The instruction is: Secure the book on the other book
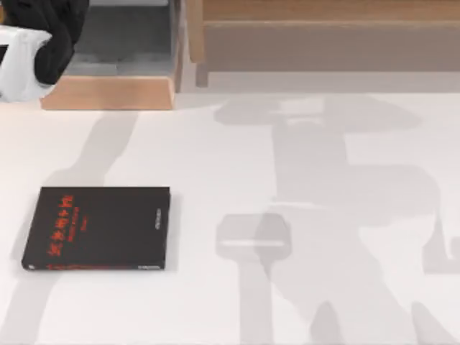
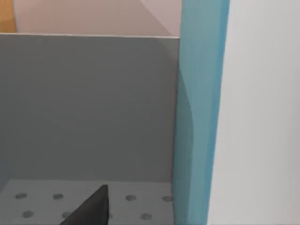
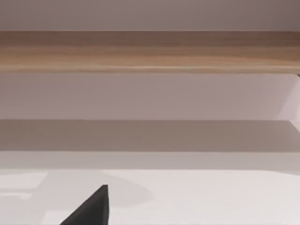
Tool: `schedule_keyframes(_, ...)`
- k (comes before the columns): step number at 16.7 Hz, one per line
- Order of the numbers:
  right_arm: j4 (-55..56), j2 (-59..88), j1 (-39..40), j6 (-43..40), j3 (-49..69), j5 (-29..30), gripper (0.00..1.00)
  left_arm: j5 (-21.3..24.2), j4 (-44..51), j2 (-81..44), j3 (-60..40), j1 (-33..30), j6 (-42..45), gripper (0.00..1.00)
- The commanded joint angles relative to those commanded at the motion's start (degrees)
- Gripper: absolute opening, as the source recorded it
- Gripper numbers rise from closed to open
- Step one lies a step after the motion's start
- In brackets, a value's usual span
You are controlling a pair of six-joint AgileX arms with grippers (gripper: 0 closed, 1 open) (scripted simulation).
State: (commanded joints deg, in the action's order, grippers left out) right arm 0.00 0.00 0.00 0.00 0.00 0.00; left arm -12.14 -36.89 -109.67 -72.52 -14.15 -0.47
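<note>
The other book (image 1: 97, 228), black with red lettering, lies flat on the white table (image 1: 237, 158) at the left. The book (image 2: 199, 117) shows in the left wrist view as an upright teal-blue cover with a white face beside it, standing against a grey wall (image 2: 89, 108). My left arm (image 1: 32, 43) is at the back left corner, over the wooden box. A dark part of my left gripper (image 2: 91, 208) is close to the teal cover, low by a grey dotted floor. A dark part of my right gripper (image 3: 91, 208) hangs above the white table, facing the wooden shelf.
A wooden box with a grey interior (image 1: 122, 43) stands at the back left. A long wooden shelf (image 1: 323, 36) runs along the back right. Arm shadows fall across the middle and right of the table.
</note>
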Motion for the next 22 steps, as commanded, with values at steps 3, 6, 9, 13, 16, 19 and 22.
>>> schedule_keyframes(3,0.00,0.00,0.00,0.00,0.00,0.00,1.00,0.33,0.74,-2.13,-3.07,0.09,0.01,1.00)
schedule_keyframes(6,0.00,0.00,0.00,0.00,0.00,0.00,1.00,0.66,1.94,-4.95,-7.07,0.40,-0.01,1.00)
schedule_keyframes(9,0.00,0.00,0.00,0.00,0.00,0.00,1.00,0.80,2.41,-5.94,-8.53,0.52,-0.01,1.00)
schedule_keyframes(13,0.00,0.00,0.00,0.00,0.00,0.00,1.00,0.80,2.41,-5.94,-8.53,0.52,-0.01,0.85)
schedule_keyframes(16,0.00,0.00,0.00,0.00,0.00,0.00,1.00,0.80,2.41,-5.94,-8.53,0.52,-0.01,0.62)
schedule_keyframes(19,0.00,0.00,0.00,0.00,0.00,0.00,1.00,0.80,2.41,-5.94,-8.53,0.52,-0.01,0.40)
schedule_keyframes(22,0.00,0.00,0.00,0.00,0.00,0.00,1.00,0.80,2.41,-5.94,-8.53,0.52,-0.01,0.17)
